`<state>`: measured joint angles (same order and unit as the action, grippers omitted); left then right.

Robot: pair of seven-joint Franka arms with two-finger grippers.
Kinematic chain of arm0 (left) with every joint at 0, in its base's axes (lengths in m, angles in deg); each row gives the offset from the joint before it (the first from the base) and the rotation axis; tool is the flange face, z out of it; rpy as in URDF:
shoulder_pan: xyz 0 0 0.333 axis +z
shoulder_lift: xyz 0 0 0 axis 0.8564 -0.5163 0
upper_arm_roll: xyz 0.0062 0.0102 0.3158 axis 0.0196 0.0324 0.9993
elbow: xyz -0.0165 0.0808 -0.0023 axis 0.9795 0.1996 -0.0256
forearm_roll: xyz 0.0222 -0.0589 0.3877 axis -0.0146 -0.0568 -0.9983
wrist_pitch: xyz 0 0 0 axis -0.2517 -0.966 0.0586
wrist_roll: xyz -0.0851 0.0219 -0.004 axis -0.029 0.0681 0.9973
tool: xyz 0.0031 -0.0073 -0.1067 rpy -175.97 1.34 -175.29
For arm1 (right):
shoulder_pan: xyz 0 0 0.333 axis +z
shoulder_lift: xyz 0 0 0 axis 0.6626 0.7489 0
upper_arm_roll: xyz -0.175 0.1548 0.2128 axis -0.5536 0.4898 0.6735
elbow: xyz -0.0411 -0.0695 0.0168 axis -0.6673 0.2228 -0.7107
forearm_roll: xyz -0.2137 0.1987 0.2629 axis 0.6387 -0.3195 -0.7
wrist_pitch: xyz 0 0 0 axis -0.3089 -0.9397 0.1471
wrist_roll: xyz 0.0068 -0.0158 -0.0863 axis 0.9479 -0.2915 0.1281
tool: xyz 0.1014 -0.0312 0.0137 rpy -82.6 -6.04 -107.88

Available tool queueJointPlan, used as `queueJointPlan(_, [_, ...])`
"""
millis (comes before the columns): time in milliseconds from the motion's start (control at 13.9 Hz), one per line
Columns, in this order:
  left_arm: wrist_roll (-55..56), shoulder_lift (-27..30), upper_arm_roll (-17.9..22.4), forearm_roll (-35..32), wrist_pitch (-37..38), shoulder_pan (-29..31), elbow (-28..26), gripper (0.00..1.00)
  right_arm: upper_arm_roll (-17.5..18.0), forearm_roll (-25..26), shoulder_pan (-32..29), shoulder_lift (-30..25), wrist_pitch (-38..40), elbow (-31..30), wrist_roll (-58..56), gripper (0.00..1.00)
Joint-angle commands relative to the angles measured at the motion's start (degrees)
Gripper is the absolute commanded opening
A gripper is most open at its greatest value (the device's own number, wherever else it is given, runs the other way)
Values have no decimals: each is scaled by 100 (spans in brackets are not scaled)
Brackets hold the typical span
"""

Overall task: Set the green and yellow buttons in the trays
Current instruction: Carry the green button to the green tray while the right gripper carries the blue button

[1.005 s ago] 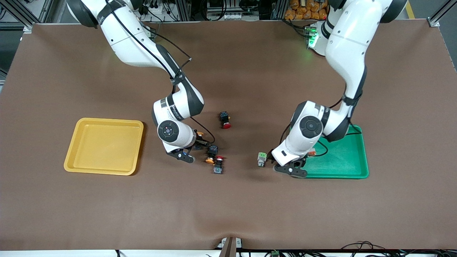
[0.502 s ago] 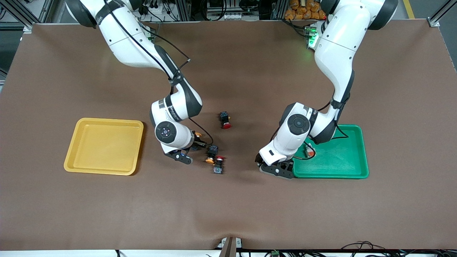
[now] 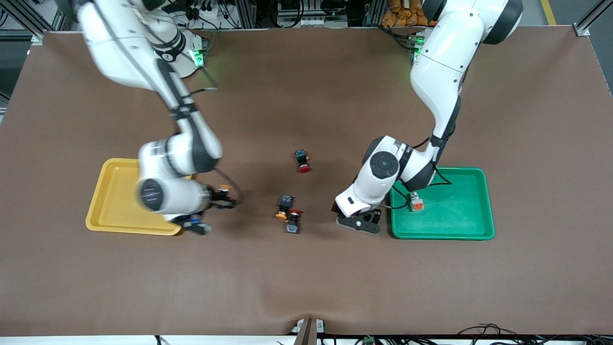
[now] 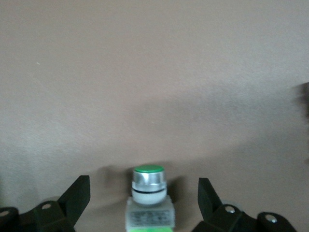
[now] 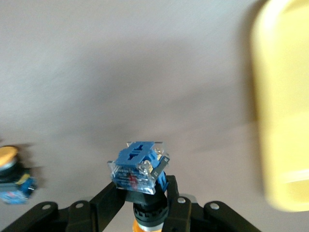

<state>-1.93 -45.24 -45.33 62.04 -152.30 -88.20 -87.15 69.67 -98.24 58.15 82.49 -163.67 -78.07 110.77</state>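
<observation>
My right gripper [image 3: 194, 225] is shut on a black-bodied yellow-capped button with a blue block [image 5: 140, 166], held just off the yellow tray's [image 3: 103, 191] corner, over the table. The tray's rim shows in the right wrist view [image 5: 285, 106]. My left gripper [image 3: 358, 223] is low over the table beside the green tray [image 3: 455, 225], and it hides the green button in the front view. In the left wrist view, the gripper [image 4: 143, 186] is open, with the green-capped white button [image 4: 148, 191] between its fingers, untouched. A white-grey button with an orange block [image 3: 415, 203] lies in the green tray. A second yellow-capped button [image 3: 283, 207] lies mid-table.
Two red-capped black switches lie mid-table: one [image 3: 293, 221] against the loose yellow-capped button, one [image 3: 302, 161] farther from the front camera. The loose yellow-capped button also shows at the edge of the right wrist view [image 5: 10, 169].
My right arm has swung from mid-table toward the yellow tray with the yellow-capped button. My left gripper has moved from the green tray's edge to sit over the green button.
</observation>
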Motion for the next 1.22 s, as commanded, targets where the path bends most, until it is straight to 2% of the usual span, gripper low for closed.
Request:
queueJointPlan(0, [68,39,42,-40,21,-42,-45,59,162,482,-906,-291,377,-151,-1113,0])
queueJointPlan(72, [15,48,42,-92,21,2,-124,34,154,502,-1161,-292,483,-142,-1613,0])
queueJointPlan(144, [14,48,42,-93,21,28,-151,17,154,510,-1442,-283,536,-134,-2123,0])
queueJointPlan(215, [14,48,42,-93,21,28,-195,6,154,519,-1697,-274,536,-133,-2485,0])
queueJointPlan(287, [6,74,42,-93,21,37,-221,0,154,572,-1874,-239,536,-133,-2767,0])
queueJointPlan(431, [23,223,42,-93,152,98,-213,0,154,764,-2226,-169,493,-133,-3259,0])
queueJointPlan(574, [-55,486,33,-110,678,326,-117,0,154,818,-2411,-55,466,-72,-3594,0])
queueJointPlan(646, [-256,644,33,-58,881,432,-99,0,154,818,-2412,-20,457,-28,-3648,18])
queueJointPlan(718, [-510,802,33,-40,1100,581,-107,0,154,818,-2377,-19,457,-2,-3648,68])
queueJointPlan(789, [-713,917,25,-31,1398,756,-116,1,162,740,-2342,-19,449,33,-3579,100])
queueJointPlan(1005, [-872,1269,42,-49,2155,1221,-282,2,206,652,-2071,129,431,217,-3543,100])
queueJointPlan(1148, [-1520,1331,33,-49,2219,1661,-484,6,207,389,-1667,262,431,437,-3552,100])
